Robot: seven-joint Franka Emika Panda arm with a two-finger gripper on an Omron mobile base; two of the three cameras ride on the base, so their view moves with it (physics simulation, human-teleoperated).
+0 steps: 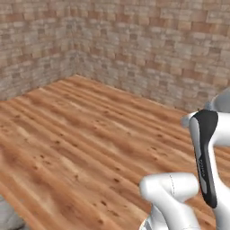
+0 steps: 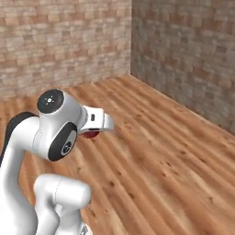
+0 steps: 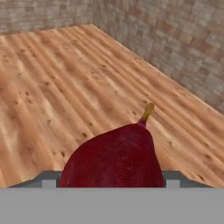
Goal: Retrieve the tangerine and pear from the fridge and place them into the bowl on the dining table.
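The end effector [image 2: 94,130] is closed on the pear [image 3: 113,159], which sits between its fingers well above the wooden floor [image 3: 57,87]. In the hand view the dark red fruit bulks at the bottom centre, its broad body nearest the camera and its narrow neck pointing away, so the long axis runs along the line of the fingers; the short yellowish stem [image 3: 148,111] tips up and slightly right, toward the brick wall [image 3: 175,39]. In the right base view a sliver of dark red shows just under the white hand, beside the arm's upper joint. The floor planks meet brick walls in a corner ahead of the arm.
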